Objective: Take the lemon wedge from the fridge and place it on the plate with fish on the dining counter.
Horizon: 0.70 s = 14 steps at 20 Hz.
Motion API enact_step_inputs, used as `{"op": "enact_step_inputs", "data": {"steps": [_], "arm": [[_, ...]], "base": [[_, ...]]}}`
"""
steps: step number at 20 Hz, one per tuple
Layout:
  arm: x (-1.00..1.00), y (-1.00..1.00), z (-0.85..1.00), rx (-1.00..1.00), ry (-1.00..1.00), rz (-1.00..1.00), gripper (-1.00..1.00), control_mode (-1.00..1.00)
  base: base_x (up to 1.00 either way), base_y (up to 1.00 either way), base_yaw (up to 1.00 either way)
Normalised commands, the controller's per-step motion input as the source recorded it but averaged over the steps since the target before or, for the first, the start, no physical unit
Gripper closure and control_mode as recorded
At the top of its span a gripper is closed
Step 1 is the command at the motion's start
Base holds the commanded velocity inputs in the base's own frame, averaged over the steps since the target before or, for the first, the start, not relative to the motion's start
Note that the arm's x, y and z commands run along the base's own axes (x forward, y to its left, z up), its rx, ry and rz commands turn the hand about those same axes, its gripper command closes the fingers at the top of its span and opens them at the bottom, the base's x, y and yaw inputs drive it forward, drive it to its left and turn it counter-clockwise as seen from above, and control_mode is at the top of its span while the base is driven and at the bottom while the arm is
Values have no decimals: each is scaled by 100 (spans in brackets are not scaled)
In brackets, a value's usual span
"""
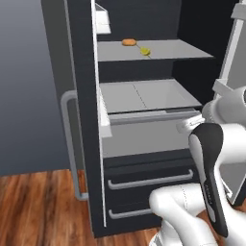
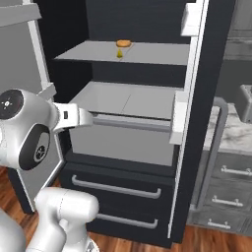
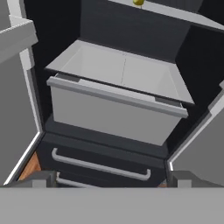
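The fridge (image 1: 84, 96) stands with both doors swung open. On its upper grey shelf (image 1: 182, 50) lies the tiny yellow lemon wedge (image 1: 145, 51) (image 2: 119, 53), just in front of a flat round orange item (image 1: 128, 42). In the hand view the lemon wedge (image 3: 138, 2) peeks in at the top edge. My gripper (image 3: 113, 179) is open, its tips far apart with nothing between them. It hangs in front of the grey bin, well below and short of the shelf. The plate with fish and the dining counter are out of view.
A grey pull-out bin (image 3: 118, 105) juts forward under the shelf. Below it are two black drawers with grey handles (image 3: 100, 166). The open doors (image 2: 197, 98) flank the opening. A marble counter over grey cabinets (image 2: 231, 133) stands to the right. The floor is wood.
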Motion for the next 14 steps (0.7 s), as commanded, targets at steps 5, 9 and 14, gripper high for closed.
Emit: {"op": "enact_step_inputs", "data": {"steps": [5,9,14], "arm": [[0,0,0,0,0,0,-100,100],[0,0,0,0,0,0,-100,100],[0,0,0,0,0,0,-100,100]], "base": [[78,0,-4],[80,8,-5],[75,7,-3]]}}
